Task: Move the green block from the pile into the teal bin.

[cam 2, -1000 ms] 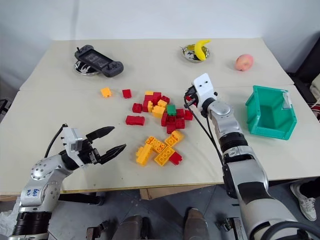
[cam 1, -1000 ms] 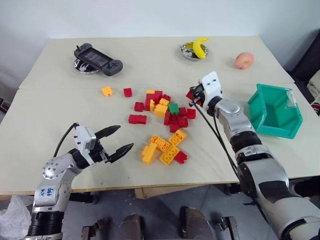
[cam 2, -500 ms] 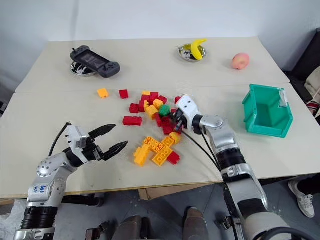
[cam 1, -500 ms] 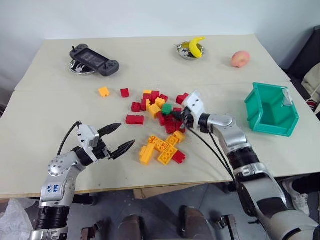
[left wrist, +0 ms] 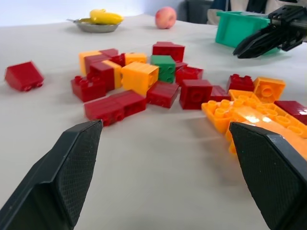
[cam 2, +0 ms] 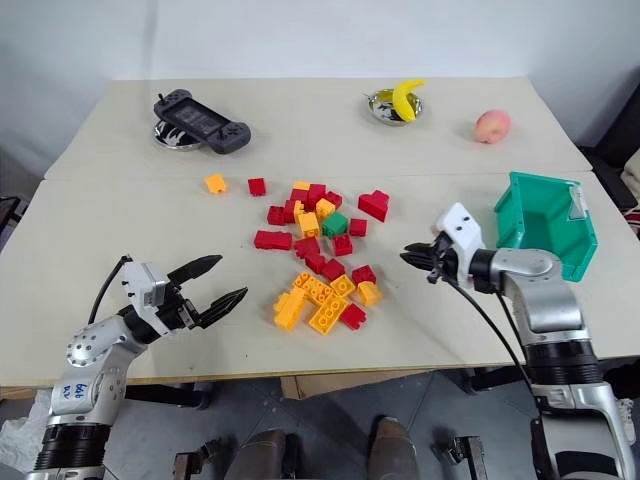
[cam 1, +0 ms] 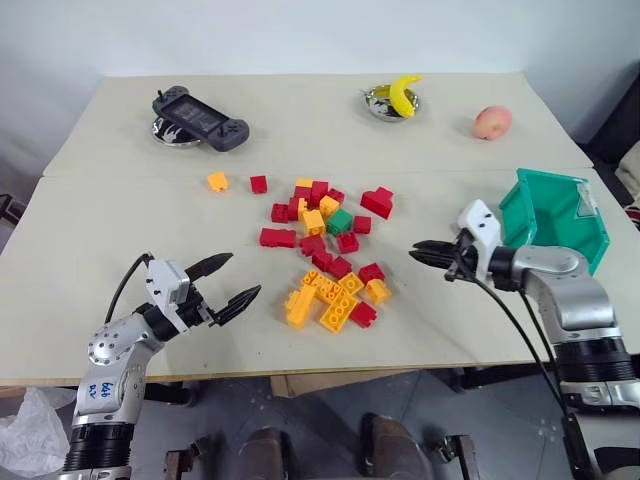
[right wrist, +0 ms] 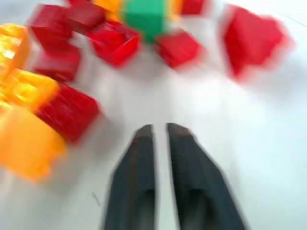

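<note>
Clearly the green block [cam 1: 341,221] sits ungrasped in the pile [cam 1: 325,250] on the desk [cam 1: 120,200], so the empty right gripper [cam 1: 418,249], fingers barely parted, is best opened wider, closed squarely on it, then carried to the teal bin [cam 1: 575,196].

Green block [cam 1: 340,221] sits among the pile [cam 1: 325,255].

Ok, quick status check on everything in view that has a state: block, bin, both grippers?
green block: still in the pile, not gripped.
teal bin: upright, nothing visible inside.
left gripper: open, holding nothing, above the table.
right gripper: nearly closed, holding nothing, between pile and bin.
</note>
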`<state>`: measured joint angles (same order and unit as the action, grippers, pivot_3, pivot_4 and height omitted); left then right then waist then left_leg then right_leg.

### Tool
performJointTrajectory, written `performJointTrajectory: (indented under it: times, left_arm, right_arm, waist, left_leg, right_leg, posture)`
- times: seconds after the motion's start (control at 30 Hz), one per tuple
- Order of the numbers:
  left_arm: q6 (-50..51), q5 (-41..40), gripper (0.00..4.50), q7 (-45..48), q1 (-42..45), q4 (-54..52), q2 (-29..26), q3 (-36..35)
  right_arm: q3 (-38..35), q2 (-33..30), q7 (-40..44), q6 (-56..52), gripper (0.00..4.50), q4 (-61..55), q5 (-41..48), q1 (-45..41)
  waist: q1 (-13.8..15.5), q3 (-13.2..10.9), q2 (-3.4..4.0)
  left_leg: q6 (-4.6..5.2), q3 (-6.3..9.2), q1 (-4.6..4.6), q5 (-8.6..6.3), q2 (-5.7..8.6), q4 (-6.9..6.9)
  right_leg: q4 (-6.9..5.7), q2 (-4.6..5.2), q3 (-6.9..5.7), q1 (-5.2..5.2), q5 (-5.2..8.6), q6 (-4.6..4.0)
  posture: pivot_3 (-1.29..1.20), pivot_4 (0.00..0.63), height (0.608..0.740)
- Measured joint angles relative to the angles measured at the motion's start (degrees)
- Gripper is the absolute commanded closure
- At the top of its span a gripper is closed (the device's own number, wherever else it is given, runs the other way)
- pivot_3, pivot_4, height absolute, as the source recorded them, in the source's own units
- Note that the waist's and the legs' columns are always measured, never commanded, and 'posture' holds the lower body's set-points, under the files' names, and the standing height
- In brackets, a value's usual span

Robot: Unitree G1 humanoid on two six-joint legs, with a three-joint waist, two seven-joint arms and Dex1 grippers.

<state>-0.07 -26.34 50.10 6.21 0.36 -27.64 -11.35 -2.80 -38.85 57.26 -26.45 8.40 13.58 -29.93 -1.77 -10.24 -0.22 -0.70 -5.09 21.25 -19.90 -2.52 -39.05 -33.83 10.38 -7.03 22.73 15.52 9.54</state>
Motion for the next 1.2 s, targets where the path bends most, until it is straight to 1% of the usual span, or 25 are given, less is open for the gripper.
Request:
performJointTrajectory:
  times: [0.1, 0.13, 0.27, 0.3, 0.4, 0.47, 0.57, 0.67, 0.7, 0.73, 0.83, 0.9, 0.93, 1.07, 1.2]
  left_arm:
    - [0.0, -0.1, 0.00, 0.8, 0.0, 0.0, -0.5, 0.0]
    - [0.1, -0.1, 0.00, 1.1, 0.0, 0.0, -0.8, 0.0]
    - [0.3, -0.1, 0.00, 1.7, 0.5, -0.1, -1.0, 0.8]
    - [0.4, -0.1, 0.00, 1.7, 0.5, -0.1, -1.0, 0.9]
    - [0.5, -0.1, 0.00, 1.5, 0.6, -0.2, -1.0, 1.0]
    - [0.6, -0.1, 0.00, 1.3, 0.4, -0.2, -1.0, 0.9]
    - [0.7, -0.1, 0.00, 1.0, 0.1, -0.5, -1.0, 1.1]
    - [0.7, -0.1, 0.00, 0.7, -0.1, -0.8, -0.8, 1.1]
    - [0.7, -0.1, 0.00, 0.6, -0.2, -1.0, -0.8, 1.1]
    - [0.7, -0.1, 0.00, 0.4, -0.3, -1.3, -0.8, 1.1]
    - [0.7, -0.1, 0.00, -0.1, -0.5, -2.0, -0.5, 1.1]
    - [0.7, -0.1, 0.00, -0.2, -0.6, -2.2, -0.5, 1.1]
    - [0.7, -0.1, 0.00, -0.2, -0.6, -2.2, -0.4, 1.1]
    - [0.8, -0.1, 0.00, -0.1, 0.3, -2.3, 0.1, 1.6]
    - [1.5, -0.2, 0.00, 0.4, 4.4, -3.2, 2.0, 4.9]
  right_arm:
    - [0.3, 0.5, 0.0, 0.1, 1.78, 1.3, 0.0, -1.0]
    - [0.8, 1.6, -0.1, -0.4, 1.44, 2.1, 0.0, -2.8]
    - [6.5, 9.3, -2.6, -1.3, 0.08, 5.2, -1.5, -12.6]
    - [8.0, 11.0, -3.5, -1.1, 0.03, 6.8, -2.7, -14.8]
    - [11.5, 14.7, -5.8, -1.0, 0.03, 11.9, -5.5, -19.7]
    - [13.9, 17.7, -8.5, -0.9, 0.03, 18.1, -8.1, -23.9]
    - [15.6, 20.5, -12.1, 1.0, 0.03, 26.3, -11.6, -28.1]
    - [15.6, 22.3, -13.2, 2.9, 0.03, 30.8, -12.4, -29.9]
    - [15.6, 22.8, -13.2, 3.2, 0.40, 31.8, -12.5, -30.4]
    - [15.5, 23.3, -13.2, 3.4, 0.62, 32.4, -12.5, -30.5]
    - [15.5, 24.2, -13.0, 3.6, 1.56, 32.7, -12.4, -30.5]
    - [15.1, 24.0, -12.9, 3.7, 2.29, 32.6, -12.4, -30.5]
    - [15.0, 23.8, -12.8, 3.7, 2.39, 32.6, -12.4, -30.5]
    - [12.9, 21.5, -11.6, 4.0, 2.39, 30.7, -11.4, -29.1]
    - [7.2, 17.6, -9.7, 4.5, 2.39, 20.5, -7.0, -24.9]
  waist:
    - [0.0, 0.0, 0.00]
    - [-0.1, 0.0, 0.00]
    - [-0.4, 0.0, 0.01]
    - [-0.4, 0.0, 0.01]
    - [0.2, 0.0, 0.00]
    - [0.1, 0.0, 0.00]
    - [0.0, 0.0, 0.01]
    - [-0.2, 0.0, 0.01]
    - [-0.2, 0.0, 0.01]
    - [-0.2, 0.0, 0.01]
    - [-0.2, 0.0, 0.01]
    - [-0.2, 0.0, 0.01]
    - [-0.2, 0.0, 0.01]
    - [-0.1, 0.0, 0.01]
    - [0.3, 0.0, 0.00]
  left_leg:
    - [0.00, -0.04, 0.01, 0.00, -0.03, 0.01]
    - [0.00, -0.07, 0.00, 0.00, -0.04, 0.00]
    - [-0.03, -0.09, -0.03, 0.01, -0.09, -0.01]
    - [-0.03, -0.09, 0.00, 0.01, -0.09, -0.01]
    - [-0.02, -0.08, 0.07, -0.01, -0.07, -0.01]
    - [-0.04, -0.10, 0.08, -0.02, -0.07, -0.02]
    - [-0.04, -0.10, 0.08, -0.02, -0.08, 0.01]
    - [-0.04, -0.11, 0.07, -0.02, -0.08, 0.02]
    - [-0.04, -0.11, 0.07, -0.02, -0.08, 0.02]
    - [-0.04, -0.11, 0.07, -0.02, -0.08, 0.02]
    - [-0.04, -0.11, 0.07, -0.02, -0.08, 0.01]
    - [-0.04, -0.11, 0.07, -0.02, -0.09, 0.01]
    - [-0.04, -0.11, 0.07, -0.02, -0.08, 0.01]
    - [-0.04, -0.12, 0.08, -0.02, -0.09, 0.01]
    - [-0.04, -0.11, 0.10, -0.02, -0.08, 0.00]
  right_leg:
    - [0.00, -0.02, 0.03, 0.04, 0.00, 0.00]
    - [-0.01, -0.02, 0.05, 0.05, 0.00, 0.00]
    - [-0.08, -0.06, 0.10, 0.10, -0.01, -0.02]
    - [-0.06, -0.06, 0.09, 0.11, -0.01, -0.02]
    - [-0.02, -0.05, 0.04, 0.13, -0.01, -0.02]
    - [-0.03, -0.05, 0.01, 0.16, -0.01, -0.02]
    - [-0.04, -0.05, -0.01, 0.19, -0.01, -0.03]
    - [-0.04, -0.05, -0.02, 0.19, -0.01, -0.02]
    - [-0.05, -0.05, -0.02, 0.19, -0.01, -0.02]
    - [-0.05, -0.06, -0.02, 0.18, -0.01, -0.02]
    - [-0.05, -0.05, -0.01, 0.18, -0.01, -0.02]
    - [-0.05, -0.05, -0.02, 0.18, -0.01, -0.02]
    - [-0.05, -0.05, -0.01, 0.19, -0.01, -0.02]
    - [-0.04, -0.05, -0.01, 0.19, -0.01, -0.02]
    - [-0.02, -0.05, -0.03, 0.19, -0.01, -0.02]
  posture:
    - [0.00, 0.150, 0.740]
    - [0.00, 0.150, 0.740]
    - [0.00, 0.150, 0.740]
    - [0.00, 0.150, 0.740]
    - [0.00, 0.150, 0.740]
    - [0.00, 0.150, 0.740]
    - [0.00, 0.150, 0.740]
    - [0.00, 0.150, 0.740]
    - [0.00, 0.150, 0.740]
    - [0.00, 0.150, 0.740]
    - [0.00, 0.150, 0.740]
    - [0.00, 0.150, 0.740]
    - [0.00, 0.150, 0.740]
    - [0.00, 0.150, 0.740]
    - [0.00, 0.150, 0.740]
